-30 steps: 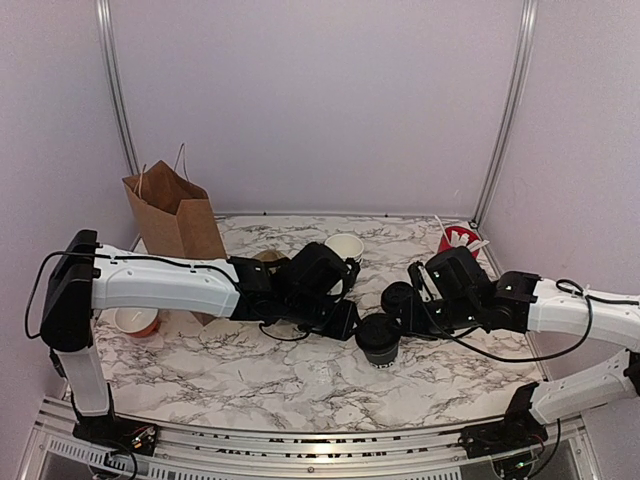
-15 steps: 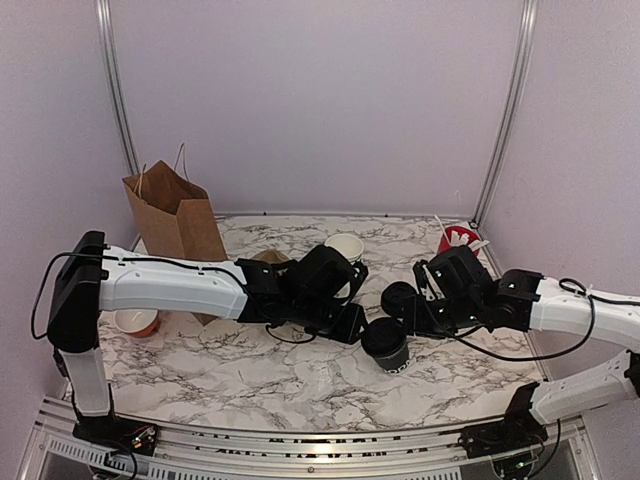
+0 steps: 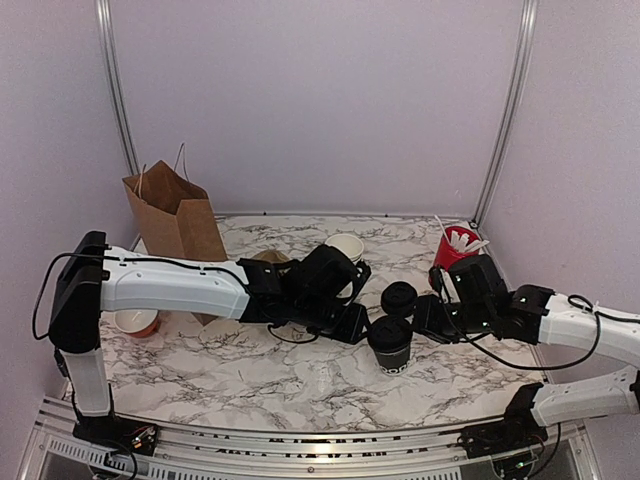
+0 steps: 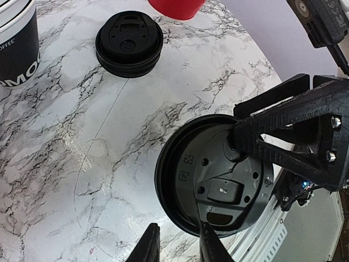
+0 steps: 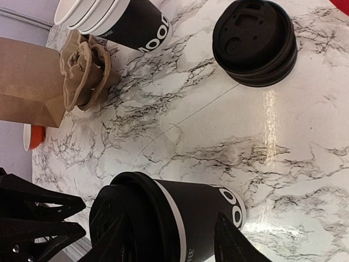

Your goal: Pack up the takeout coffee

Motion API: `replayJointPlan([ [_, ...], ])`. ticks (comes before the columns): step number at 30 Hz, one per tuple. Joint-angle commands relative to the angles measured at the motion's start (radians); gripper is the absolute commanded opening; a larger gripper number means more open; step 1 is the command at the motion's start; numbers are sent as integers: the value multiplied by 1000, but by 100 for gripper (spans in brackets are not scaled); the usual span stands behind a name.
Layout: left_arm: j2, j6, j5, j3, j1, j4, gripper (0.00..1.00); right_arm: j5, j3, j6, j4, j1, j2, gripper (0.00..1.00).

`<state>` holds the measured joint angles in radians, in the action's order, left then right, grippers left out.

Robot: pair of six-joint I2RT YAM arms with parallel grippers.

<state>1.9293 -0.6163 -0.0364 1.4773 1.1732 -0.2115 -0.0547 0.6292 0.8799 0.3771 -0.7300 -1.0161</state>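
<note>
One takeout coffee cup [image 3: 390, 350], black with white lettering and a black lid [image 4: 218, 185], stands upright mid-table between both arms. My left gripper [image 3: 355, 322] hovers at its left side. In the left wrist view the left gripper [image 4: 178, 225] is open a little, one fingertip [image 4: 204, 232] at the lid's rim and bare marble between the fingers. My right gripper [image 3: 425, 318] is to the right of the cup. In the right wrist view the right gripper [image 5: 171, 215] is open, its fingers both in front of the cup [image 5: 185, 218].
A loose stack of black lids [image 3: 399, 297] lies just behind the cup. Nested unlidded cups [image 3: 346, 247] stand further back. A red cup of stirrers [image 3: 455, 245] is at the back right, a brown paper bag [image 3: 175, 215] at the back left, and a small bowl [image 3: 135, 321] by the left arm.
The cup leaned half a second ago and now stands upright, slightly further right. The right gripper has widened and drawn back to the right. The left gripper has barely moved.
</note>
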Motion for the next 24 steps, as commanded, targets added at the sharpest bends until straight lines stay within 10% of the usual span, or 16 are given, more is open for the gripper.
replayJointPlan([
  [1,8,17,-11,35,16,-19,26,60,4,9,71,6,6,54],
  [24,191,99,170,304,75,-276,36,20,8,-18,88,6,138,63],
])
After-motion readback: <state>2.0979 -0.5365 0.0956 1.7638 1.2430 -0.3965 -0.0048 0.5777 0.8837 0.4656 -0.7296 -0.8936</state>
